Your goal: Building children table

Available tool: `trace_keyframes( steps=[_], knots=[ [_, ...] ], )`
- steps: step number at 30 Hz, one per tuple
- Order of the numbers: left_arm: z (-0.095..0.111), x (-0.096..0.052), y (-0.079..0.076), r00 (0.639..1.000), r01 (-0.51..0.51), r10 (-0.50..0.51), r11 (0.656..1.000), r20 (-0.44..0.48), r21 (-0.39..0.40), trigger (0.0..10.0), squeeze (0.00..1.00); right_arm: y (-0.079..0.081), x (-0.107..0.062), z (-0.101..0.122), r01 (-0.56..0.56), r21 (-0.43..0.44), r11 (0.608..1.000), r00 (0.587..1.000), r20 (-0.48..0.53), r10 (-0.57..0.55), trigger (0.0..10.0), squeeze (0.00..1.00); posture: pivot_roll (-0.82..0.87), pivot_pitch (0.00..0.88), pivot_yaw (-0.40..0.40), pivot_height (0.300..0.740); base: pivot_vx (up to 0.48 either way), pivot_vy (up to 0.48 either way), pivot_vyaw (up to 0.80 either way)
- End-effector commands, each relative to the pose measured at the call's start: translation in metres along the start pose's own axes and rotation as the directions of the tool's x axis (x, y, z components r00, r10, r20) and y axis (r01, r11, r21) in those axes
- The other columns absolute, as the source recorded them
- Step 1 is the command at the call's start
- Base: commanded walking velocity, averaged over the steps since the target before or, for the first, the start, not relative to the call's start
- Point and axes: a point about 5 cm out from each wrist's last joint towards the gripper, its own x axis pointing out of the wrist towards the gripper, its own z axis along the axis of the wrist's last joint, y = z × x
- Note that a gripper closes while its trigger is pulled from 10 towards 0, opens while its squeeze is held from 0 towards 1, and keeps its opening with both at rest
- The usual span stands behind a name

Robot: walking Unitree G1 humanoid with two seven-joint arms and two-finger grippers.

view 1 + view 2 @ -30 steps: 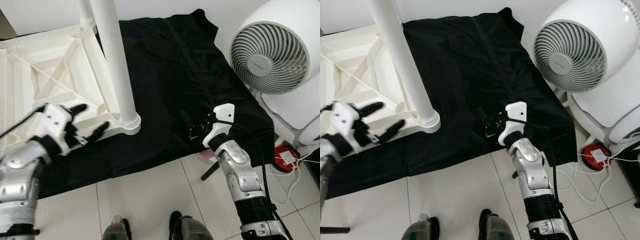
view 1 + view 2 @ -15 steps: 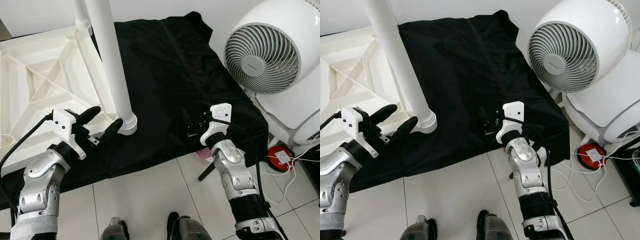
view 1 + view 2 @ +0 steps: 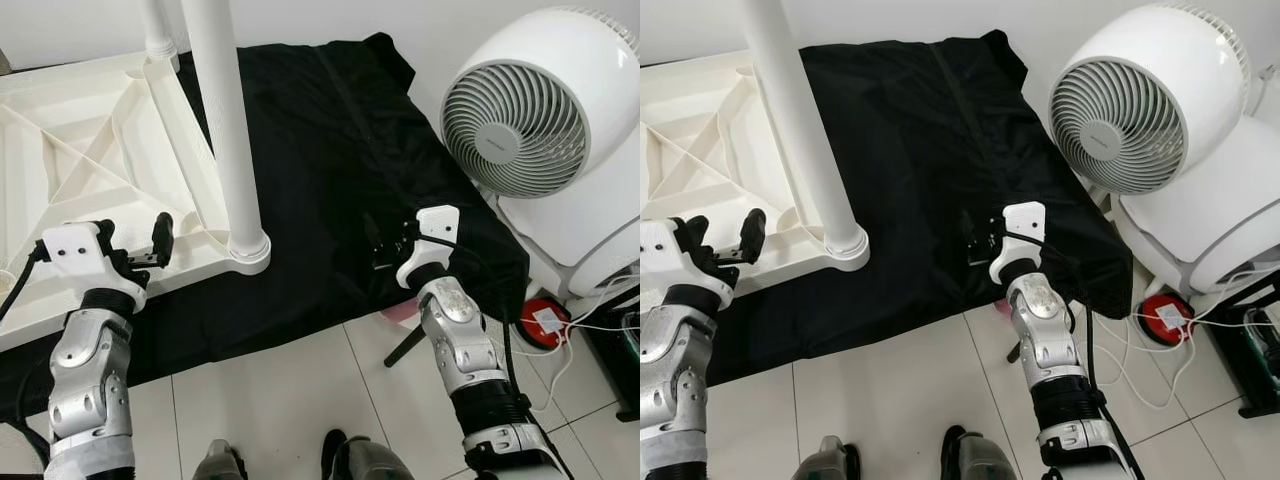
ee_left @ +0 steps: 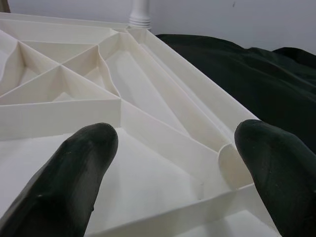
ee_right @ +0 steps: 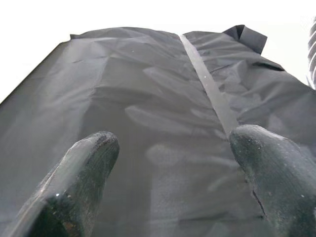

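Upturned on a work table at the left of the scene lies the white plastic table top (image 3: pixel 70 150), its ribbed underside facing up and its right part resting on a black cloth (image 3: pixel 330 160) spread over the work table. One white table leg (image 3: pixel 225 120) stands upright in the socket at the near right corner of the top, and the foot of a second leg (image 3: pixel 157 30) shows at the far corner.

The left gripper (image 4: pixel 173 168) hovers over the near edge of the table top, a little left of the standing leg. Its two black fingers (image 4: pixel 74 173) are spread wide apart with nothing between them, and the wrist view looks along the ribs toward the far leg.

The right gripper (image 5: pixel 168 177) sits low over the near right part of the black cloth, also spread wide and holding nothing; a sewn strip of the cloth runs away ahead of it.

A large white round fan (image 3: pixel 530 110) stands at the right, just beside the cloth. Near its base, a red-and-white object (image 3: pixel 545 318) lies on the white tiled floor (image 3: pixel 280 400) among white cables (image 3: pixel 590 330).
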Motion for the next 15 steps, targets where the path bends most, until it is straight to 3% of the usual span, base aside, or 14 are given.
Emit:
trace_keyframes(
  steps=[1, 8, 12, 15],
  knots=[
    [-0.002, -0.001, -0.002, 0.998, -0.061, 0.061, 0.998, -0.012, 0.004, 10.0, 0.0, 0.002, 0.001, 0.0, -0.02, -0.022, 1.0, 1.0, 0.01, 0.02, 10.0, 0.0, 0.01, 0.115, -0.088, 0.74, 0.0, 0.0, 0.0],
    [0.001, -0.001, 0.0, 0.992, -0.124, 0.124, 0.992, -0.012, -0.002, 10.0, 0.0, 0.009, 0.0, 0.006, -0.076, -0.043, 0.996, 0.996, 0.051, 0.078, 10.0, 0.0, 0.02, 0.095, -0.048, 0.74, 0.0, 0.0, 0.0],
    [0.004, 0.001, -0.002, 0.991, -0.134, 0.135, 0.991, -0.015, 0.023, 10.0, 0.0, 0.022, 0.001, 0.008, -0.14, -0.076, 0.987, 0.985, 0.086, 0.147, 10.0, 0.0, 0.0, 0.088, 0.064, 0.74, 0.0, 0.0, 0.0],
    [0.005, 0.003, -0.002, 0.992, -0.128, 0.129, 0.991, -0.014, 0.036, 10.0, 0.0, 0.024, 0.002, 0.008, -0.142, -0.084, 0.986, 0.985, 0.089, 0.15, 10.0, 0.0, 0.0, 0.088, 0.064, 0.74, 0.0, 0.0, 0.0]
  ],
)
